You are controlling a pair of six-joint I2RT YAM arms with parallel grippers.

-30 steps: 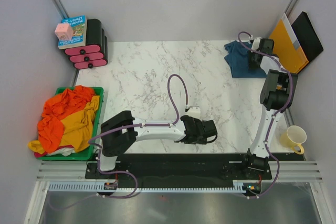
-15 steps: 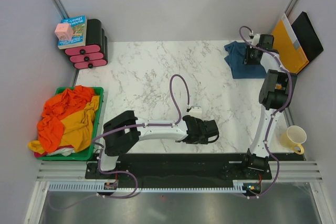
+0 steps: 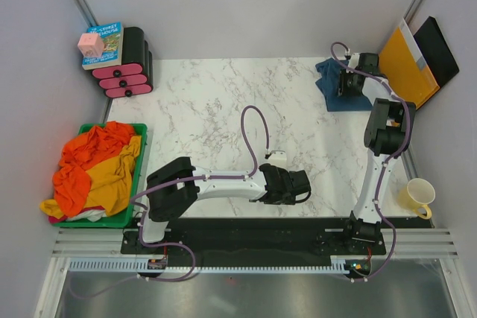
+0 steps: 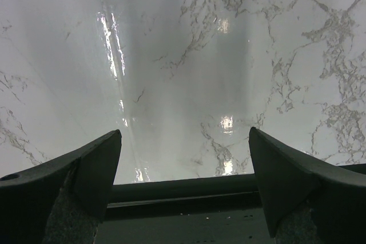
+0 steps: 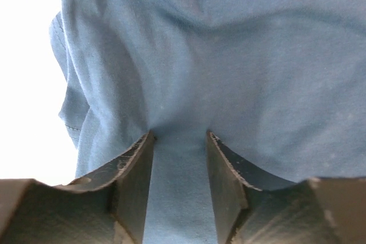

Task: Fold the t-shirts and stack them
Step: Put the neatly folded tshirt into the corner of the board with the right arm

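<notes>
A dark teal-blue t-shirt (image 3: pixel 329 84) lies folded at the table's far right corner. My right gripper (image 3: pixel 345 85) rests on top of it. In the right wrist view the gripper (image 5: pixel 180 135) is open, both fingertips (image 5: pixel 137 158) pressing into the blue cloth (image 5: pixel 229 55), which lies flat between them. The orange t-shirt (image 3: pixel 86 156) and the mustard yellow t-shirt (image 3: pixel 112 182) are heaped in a green bin (image 3: pixel 142 136) at the left. My left gripper (image 3: pixel 302 186) hovers low near the front edge, wide open (image 4: pixel 186 135) over bare marble.
A yellow mug (image 3: pixel 416 196) stands at the near right. An orange folder (image 3: pixel 406 61) and a black board (image 3: pixel 440 46) lean on the right wall behind the blue shirt. Black-and-pink drawers (image 3: pixel 127 68) with a book on top sit at the far left.
My right gripper has slid left across the blue shirt and its jaws have spread apart. The left arm has barely moved.
</notes>
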